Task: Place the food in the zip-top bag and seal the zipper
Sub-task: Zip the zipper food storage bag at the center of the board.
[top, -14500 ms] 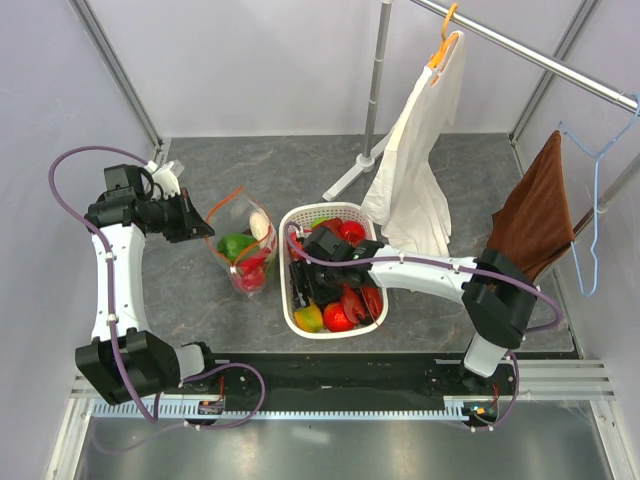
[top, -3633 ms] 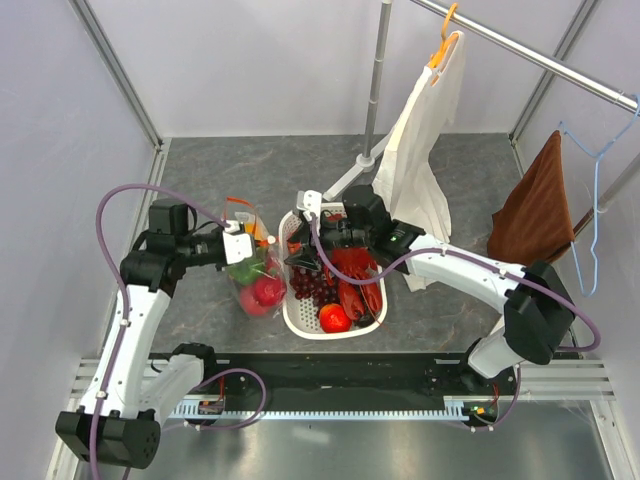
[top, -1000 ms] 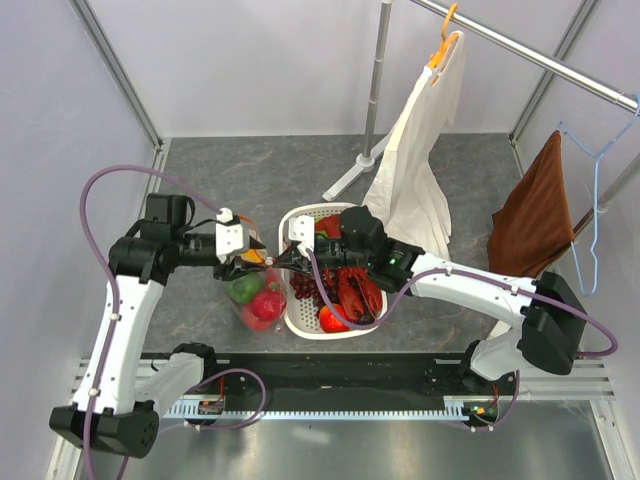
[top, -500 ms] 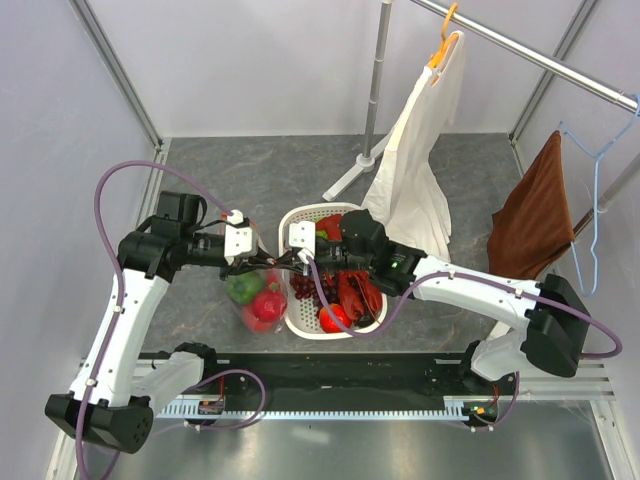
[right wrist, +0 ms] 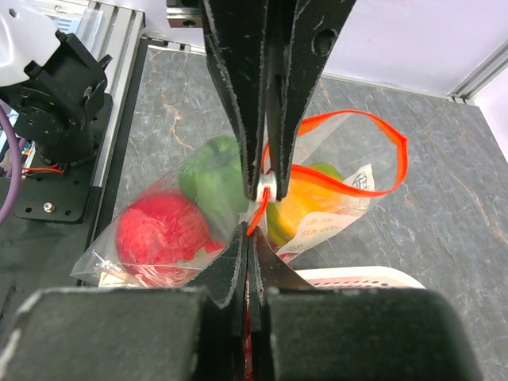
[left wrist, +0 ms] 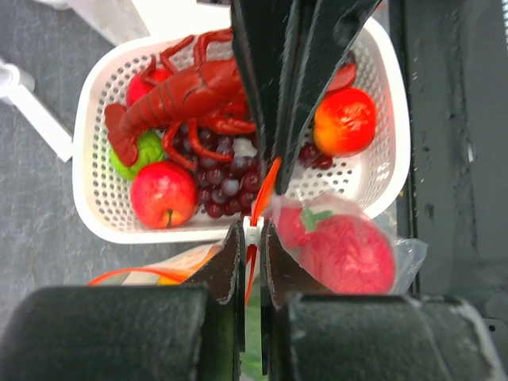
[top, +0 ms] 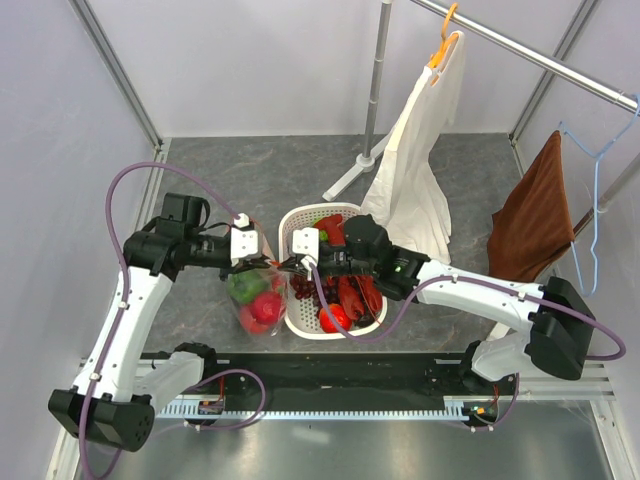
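Jaws of the left gripper (left wrist: 252, 232) are pressed together on the zipper (left wrist: 268, 181) at mid-frame. The right gripper (right wrist: 249, 236) clamps the same strip, nose to nose. Just below in the top view, the zip-top bag (top: 247, 312) holds a red fruit (right wrist: 159, 232) and green pepper (right wrist: 208, 173), touching the white basket (top: 300, 322).

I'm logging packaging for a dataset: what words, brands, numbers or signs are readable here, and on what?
None can be read.
White printed patch on the clear crinkly zip-top bag: dark marks, too blurred to read.
White slotted plastic basket: no lettering seen.
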Robot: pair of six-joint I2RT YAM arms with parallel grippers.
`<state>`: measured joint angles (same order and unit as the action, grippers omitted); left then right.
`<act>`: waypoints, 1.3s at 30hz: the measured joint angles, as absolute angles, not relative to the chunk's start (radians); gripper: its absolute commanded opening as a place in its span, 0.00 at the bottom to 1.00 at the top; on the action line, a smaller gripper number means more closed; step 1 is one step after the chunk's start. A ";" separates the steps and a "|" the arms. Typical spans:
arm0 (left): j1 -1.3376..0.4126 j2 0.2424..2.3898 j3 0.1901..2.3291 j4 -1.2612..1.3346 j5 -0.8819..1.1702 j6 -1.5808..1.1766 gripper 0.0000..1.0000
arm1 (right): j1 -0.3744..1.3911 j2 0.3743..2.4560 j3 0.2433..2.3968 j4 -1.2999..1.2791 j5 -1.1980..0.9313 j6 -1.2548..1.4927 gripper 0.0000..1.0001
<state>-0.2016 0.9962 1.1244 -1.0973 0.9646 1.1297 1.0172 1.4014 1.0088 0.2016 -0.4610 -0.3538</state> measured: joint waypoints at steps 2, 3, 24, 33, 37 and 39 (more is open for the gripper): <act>-0.189 0.999 1.122 -1.098 0.952 1.143 0.02 | 1.017 1.397 1.005 0.202 -0.458 -0.356 0.00; -0.180 1.001 1.122 -1.098 0.947 1.150 0.02 | 1.017 1.395 1.005 0.202 -0.456 -0.356 0.00; 0.269 1.078 1.176 -1.195 0.849 1.415 0.02 | 1.017 1.383 1.001 0.270 -0.436 -0.344 0.00; 0.420 1.086 1.185 -1.202 0.739 1.517 0.02 | 1.017 1.362 0.991 0.276 -0.428 -0.345 0.00; 0.459 1.097 1.183 -1.150 0.675 1.531 0.02 | 1.017 1.333 0.989 0.277 -0.428 -0.346 0.00; 0.472 1.097 1.182 -1.144 0.662 1.536 0.02 | 1.017 1.328 0.989 0.278 -0.428 -0.346 0.00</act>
<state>0.4721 1.0973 1.1816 -1.1439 0.6624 1.5364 1.0172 1.3285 0.9886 0.2775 -0.4278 -0.3458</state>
